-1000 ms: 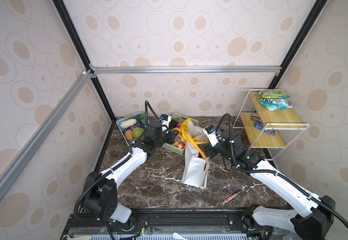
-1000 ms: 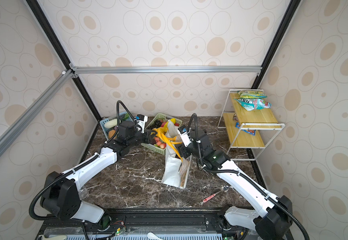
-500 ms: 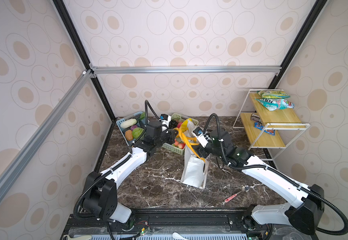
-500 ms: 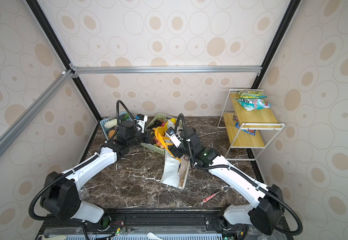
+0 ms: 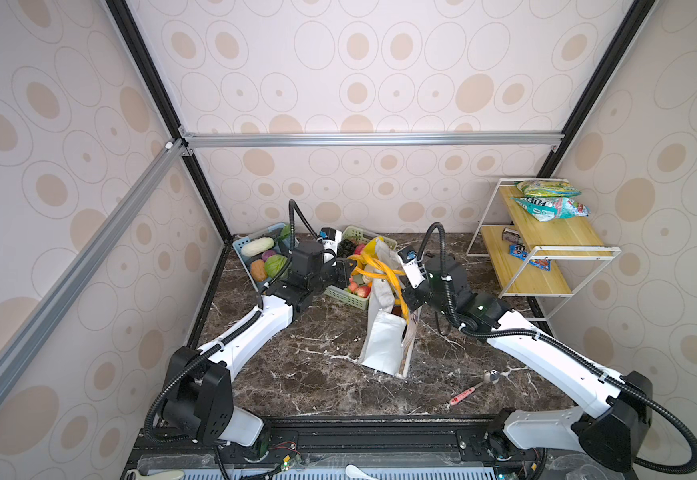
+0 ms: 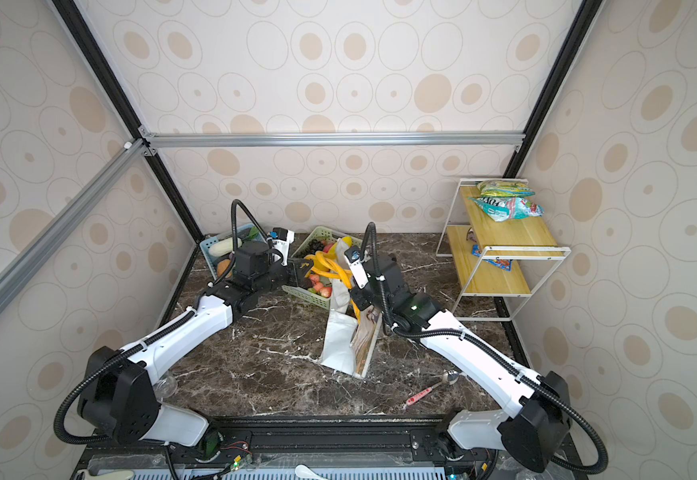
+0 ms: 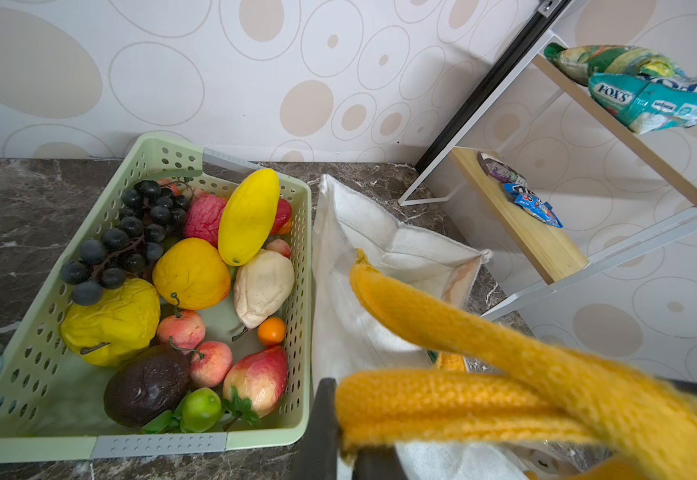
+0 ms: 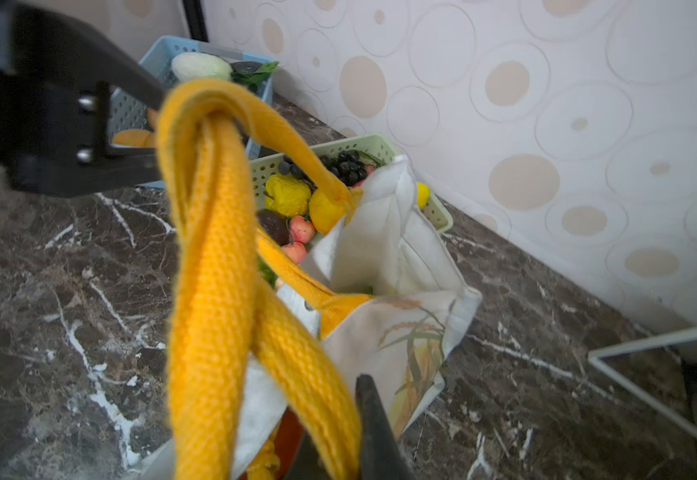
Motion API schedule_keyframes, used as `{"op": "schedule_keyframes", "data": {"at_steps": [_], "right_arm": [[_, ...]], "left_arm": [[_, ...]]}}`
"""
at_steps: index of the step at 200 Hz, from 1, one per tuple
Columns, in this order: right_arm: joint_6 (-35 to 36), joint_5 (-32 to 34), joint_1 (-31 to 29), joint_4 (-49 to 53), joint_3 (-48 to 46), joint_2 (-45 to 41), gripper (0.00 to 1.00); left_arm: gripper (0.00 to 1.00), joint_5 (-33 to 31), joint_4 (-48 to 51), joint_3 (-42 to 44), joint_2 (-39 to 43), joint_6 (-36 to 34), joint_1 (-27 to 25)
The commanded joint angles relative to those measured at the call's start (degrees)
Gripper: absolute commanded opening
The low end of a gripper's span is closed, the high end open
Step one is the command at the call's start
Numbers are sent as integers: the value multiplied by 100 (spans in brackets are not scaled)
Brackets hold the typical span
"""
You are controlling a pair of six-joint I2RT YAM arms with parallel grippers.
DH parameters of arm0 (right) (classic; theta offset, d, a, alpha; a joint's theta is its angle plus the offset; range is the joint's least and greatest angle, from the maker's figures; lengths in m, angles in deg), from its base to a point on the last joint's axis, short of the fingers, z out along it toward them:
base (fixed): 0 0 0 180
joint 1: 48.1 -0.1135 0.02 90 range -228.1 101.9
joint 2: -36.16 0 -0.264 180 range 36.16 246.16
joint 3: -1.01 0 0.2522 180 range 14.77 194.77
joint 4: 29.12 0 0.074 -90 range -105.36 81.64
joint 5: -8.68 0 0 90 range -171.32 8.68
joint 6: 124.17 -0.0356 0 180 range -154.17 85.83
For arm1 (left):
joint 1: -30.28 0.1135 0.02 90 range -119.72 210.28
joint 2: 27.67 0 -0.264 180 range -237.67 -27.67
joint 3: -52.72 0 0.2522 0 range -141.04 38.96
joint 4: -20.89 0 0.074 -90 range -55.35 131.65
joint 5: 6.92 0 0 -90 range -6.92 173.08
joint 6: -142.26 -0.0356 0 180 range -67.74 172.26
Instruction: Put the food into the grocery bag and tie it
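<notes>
1. The white grocery bag [image 5: 382,340] stands on the dark marble table [image 5: 296,370]. It is between your two arms and just beside a pale green basket [image 5: 344,297] of toy fruit.
2. The bag's yellow-orange strap handles [image 5: 375,269] are held up above its open mouth. In the right wrist view, one strap loops over the other.
3. Your left gripper [image 5: 344,271] reaches in from the left. Its black fingers [image 8: 126,85] are closed on the left end of a strap loop.
4. Your right gripper [image 5: 405,297] sits at the bag's upper right edge. One dark finger [image 8: 371,419] presses against a strap and pinches it. The opposite finger is mostly hidden behind the strap.
5. Something orange-red [image 8: 290,432] shows inside the bag, below the straps. You cannot tell which piece of food it is, and the rest of the inside is hidden.
6. A blue basket [image 5: 242,249] holding toy vegetables sits at the back left corner of the table.
7. A two-tier wooden shelf [image 5: 546,245] stands at the right. On its top tier, a teal Fox's packet [image 5: 552,208] lies beside a green and yellow packet [image 5: 546,188].
8. A pink-handled spoon [image 5: 473,390] lies near the table's front right, well apart from the bag.
</notes>
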Motion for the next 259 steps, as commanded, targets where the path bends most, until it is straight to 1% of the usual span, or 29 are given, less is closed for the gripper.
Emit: {"op": "schedule_keyframes", "data": {"at_steps": [1,25,37,49,54,58,66,90,122,144,166,211,231,247,259], "right_arm": [[-1572,465,501,201,-308,-462,8],[-2987,233,1407,343,-770,-943,5],[-3516,27,1849,299,-1062,-1165,4],[-3886,-214,2154,207,-1332,-1306,4],[-4014,-326,2188,191,-1421,-1325,4],[-4099,-423,2364,178,-1482,-1322,4],[-4233,-593,2479,169,-1570,-1280,4],[-4618,-726,2723,255,-1858,-1069,3],[-5108,-1018,3337,223,-2355,-1039,3],[-5268,-1274,3782,212,-2556,-1079,3],[-5279,-1447,3977,210,-2611,-1013,3],[-5177,-1952,3985,227,-2415,-617,6],[-4965,-2171,3941,270,-2214,-596,9],[-4681,-2468,3915,260,-2013,-668,14],[-4396,-2544,3880,431,-1777,-735,17]], "left_arm": [[0,-251,190,89,230,-176,188],[0,-237,169,342,393,-165,483],[0,-221,119,483,467,-145,645],[0,-205,98,592,503,-147,772],[0,-206,86,637,500,-153,814],[0,-204,75,667,496,-155,841],[0,-206,27,744,487,-140,887],[0,-208,-92,967,378,-67,987],[0,-307,-217,1253,276,78,1086],[0,-409,-309,1405,219,197,1178],[0,-467,-378,1480,114,390,1268],[0,-296,-542,1404,3,566,1267],[0,-138,-429,1266,48,526,1179],[0,10,-336,1123,98,481,1032],[0,94,-240,950,107,453,912]]}}
